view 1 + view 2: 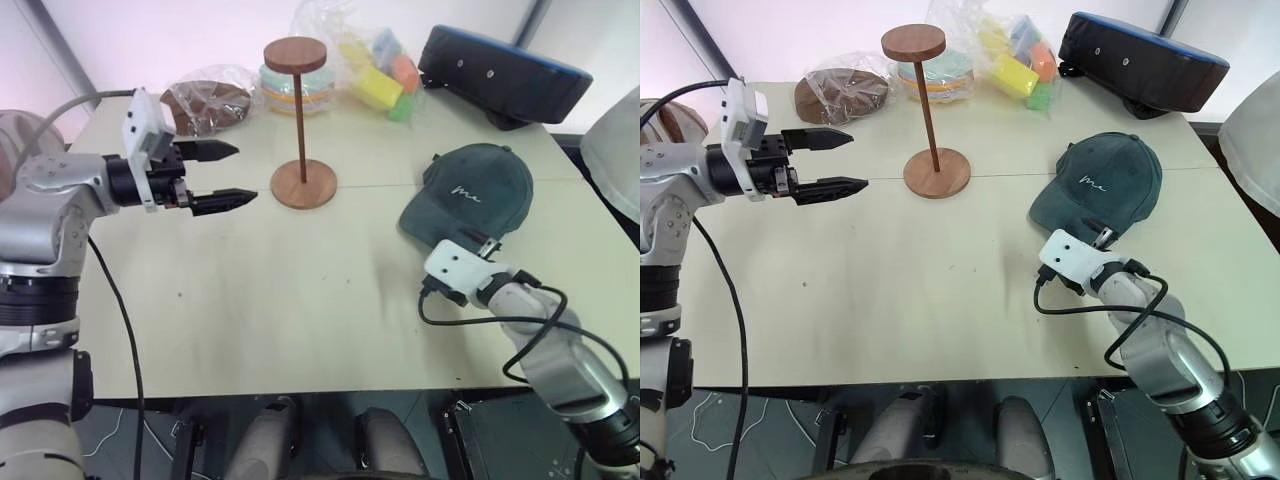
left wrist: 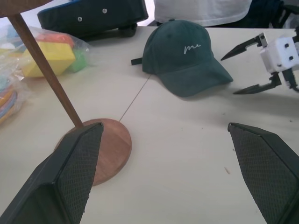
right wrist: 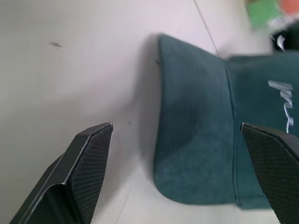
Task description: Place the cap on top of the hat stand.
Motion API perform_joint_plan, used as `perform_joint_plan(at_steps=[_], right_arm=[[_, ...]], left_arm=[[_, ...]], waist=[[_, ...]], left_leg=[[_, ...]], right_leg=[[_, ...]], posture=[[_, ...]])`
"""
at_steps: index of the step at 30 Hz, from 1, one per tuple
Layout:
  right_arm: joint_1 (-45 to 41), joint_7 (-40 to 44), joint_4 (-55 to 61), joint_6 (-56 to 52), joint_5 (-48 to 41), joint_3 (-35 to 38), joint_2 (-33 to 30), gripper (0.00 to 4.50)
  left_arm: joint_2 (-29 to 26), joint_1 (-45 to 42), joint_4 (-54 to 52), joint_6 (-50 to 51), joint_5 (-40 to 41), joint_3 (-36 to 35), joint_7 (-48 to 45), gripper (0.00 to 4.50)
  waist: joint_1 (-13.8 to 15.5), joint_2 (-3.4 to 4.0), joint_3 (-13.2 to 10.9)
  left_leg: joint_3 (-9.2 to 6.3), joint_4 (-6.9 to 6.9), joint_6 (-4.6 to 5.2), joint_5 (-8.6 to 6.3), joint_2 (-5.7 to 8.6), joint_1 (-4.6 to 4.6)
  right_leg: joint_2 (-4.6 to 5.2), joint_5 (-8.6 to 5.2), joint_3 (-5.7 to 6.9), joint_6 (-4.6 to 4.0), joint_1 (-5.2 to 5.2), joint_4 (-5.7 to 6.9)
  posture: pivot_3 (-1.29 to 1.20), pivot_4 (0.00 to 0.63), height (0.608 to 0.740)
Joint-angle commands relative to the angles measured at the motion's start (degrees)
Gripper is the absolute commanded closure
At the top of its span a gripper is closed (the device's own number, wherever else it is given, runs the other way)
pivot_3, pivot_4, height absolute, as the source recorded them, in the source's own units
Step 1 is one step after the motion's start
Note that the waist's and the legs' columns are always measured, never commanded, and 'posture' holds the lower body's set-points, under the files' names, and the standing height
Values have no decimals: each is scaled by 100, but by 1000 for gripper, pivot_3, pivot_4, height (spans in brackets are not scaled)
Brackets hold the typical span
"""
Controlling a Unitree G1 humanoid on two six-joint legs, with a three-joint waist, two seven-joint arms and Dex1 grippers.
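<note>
We find the cap (image 1: 470,192) lying on the table (image 1: 300,300), on the robot's right side, crown up and brim toward the robot. White script shows on its front. It is not on the stand (image 1: 299,125).

The stand is upright near the middle of the far half of the table, well apart from the cap. Its round base rests flat on the table and its top disc carries nothing.

The right pincer (image 2: 254,65) sits low, just in front of the brim. Its fingers (image 3: 81,170) are spread wide apart, and the right wrist view shows the brim lying between them. We see no contact with the cap; the pincer holds nothing.

The left pincer (image 1: 218,176) hovers above the table, to the left of the stand's base and pointing toward it. Its fingers are also spread apart, with nothing between them, and it stands near the stand but clear of it.

Behind the stand we note a brown disc (image 1: 205,105) wrapped in clear plastic, bags of coloured items (image 1: 375,75) and a dark case (image 1: 505,75) at the far right edge.
</note>
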State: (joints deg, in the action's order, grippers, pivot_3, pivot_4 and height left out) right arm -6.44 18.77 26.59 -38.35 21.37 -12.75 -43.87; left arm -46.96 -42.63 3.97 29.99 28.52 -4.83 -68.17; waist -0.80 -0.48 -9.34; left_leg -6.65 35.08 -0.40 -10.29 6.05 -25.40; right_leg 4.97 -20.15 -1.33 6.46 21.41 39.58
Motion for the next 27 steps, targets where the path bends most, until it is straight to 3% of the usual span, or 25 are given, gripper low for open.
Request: perform_joint_plan(at_steps=[1,12,27], right_arm=[[96,-517,-155,355,426,156,160,37],[316,-1495,-820,1008,847,451,901,37],[524,-1822,-1357,1407,1029,614,1330,37]], left_arm=[[-127,-17,-171,33,49,-153,26,0],[-156,-20,-207,50,44,-181,34,0],[-206,47,-327,104,66,-257,103,0]], waist=[[2,0,0],[-3,0,0],[-3,-8,5]], left_leg=[[0,0,-1,1,0,0],[0,0,-9,5,0,3],[-1,1,-7,4,0,9]], right_leg=[[0,0,0,0,0,1],[-4,0,0,0,-1,5],[-8,0,0,0,-6,9]], posture=[[0,150,740],[0,150,740],[0,150,740]])
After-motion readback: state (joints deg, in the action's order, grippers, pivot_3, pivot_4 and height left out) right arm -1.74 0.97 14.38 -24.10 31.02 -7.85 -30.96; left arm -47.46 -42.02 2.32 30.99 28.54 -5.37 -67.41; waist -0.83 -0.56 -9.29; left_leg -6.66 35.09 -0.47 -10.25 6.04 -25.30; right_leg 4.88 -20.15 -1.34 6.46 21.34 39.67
